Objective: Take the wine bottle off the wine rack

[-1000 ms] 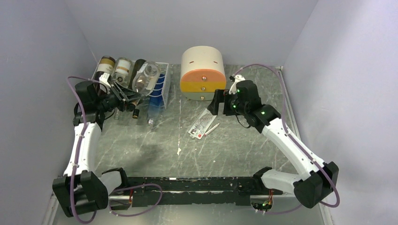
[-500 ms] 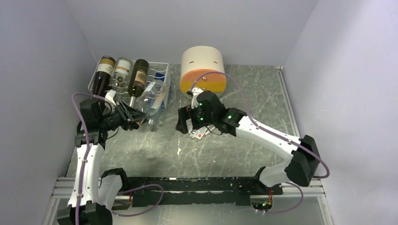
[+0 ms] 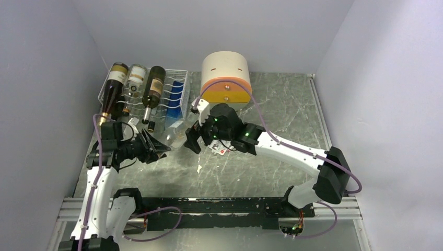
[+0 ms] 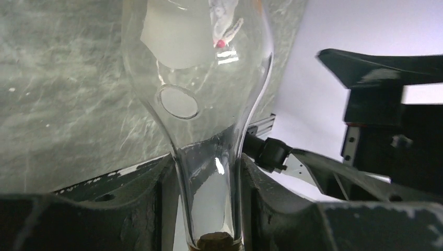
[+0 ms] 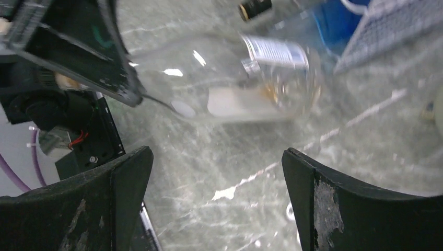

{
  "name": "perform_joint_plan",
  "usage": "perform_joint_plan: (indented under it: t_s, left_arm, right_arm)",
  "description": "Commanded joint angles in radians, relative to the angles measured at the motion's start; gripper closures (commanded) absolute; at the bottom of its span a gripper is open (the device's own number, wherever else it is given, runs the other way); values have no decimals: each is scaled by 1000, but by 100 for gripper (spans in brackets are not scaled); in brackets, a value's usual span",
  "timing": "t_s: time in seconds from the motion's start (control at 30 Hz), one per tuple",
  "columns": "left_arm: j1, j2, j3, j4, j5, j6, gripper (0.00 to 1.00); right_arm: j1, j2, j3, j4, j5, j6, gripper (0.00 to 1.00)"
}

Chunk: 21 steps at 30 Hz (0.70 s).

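The white wire wine rack (image 3: 175, 90) stands at the back left. My left gripper (image 3: 158, 148) is shut on the neck of a clear glass wine bottle (image 3: 174, 137) and holds it in front of the rack, off its shelves, base pointing right. In the left wrist view the neck (image 4: 211, 193) sits between both fingers, with a cork at its end. My right gripper (image 3: 191, 141) is open and empty just right of the bottle's base. In the right wrist view the bottle (image 5: 235, 86) lies beyond the spread fingers (image 5: 123, 180).
Three bottles lie on top of the rack: a dark one (image 3: 111, 90), a clear labelled one (image 3: 137, 77) and another dark one (image 3: 153, 89). A round cream-and-orange drawer cabinet (image 3: 225, 78) stands at the back centre. A card and a pen (image 3: 223, 149) lie under my right arm.
My left gripper has drawn the clear bottle down off the rack and toward the near side. My right arm has swung left from the cabinet to beside the bottle's base.
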Motion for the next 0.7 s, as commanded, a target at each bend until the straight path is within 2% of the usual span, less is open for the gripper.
perform_joint_plan:
  t_s: [0.0,0.17,0.27,0.47,0.67]
  left_arm:
    - [-46,4,137,41,28,84,93]
    - [-119,79,188,-56,-22,126,93]
    - [-180,139,251,-127,-105,170,93]
    - [-274,237,342,-185,-179,220,93]
    - [-382,331,419,-223,-252,220,93]
  right_arm:
    - [33,-12,-36,248,-154,-245,0]
    - [97,36,-80,458,-275,-384,0]
    - [133,96,-48,460,-314,-462,1]
    - [176,159,-72,531,-323,-533,2]
    - [179,199,-148,738,-241,-522,3]
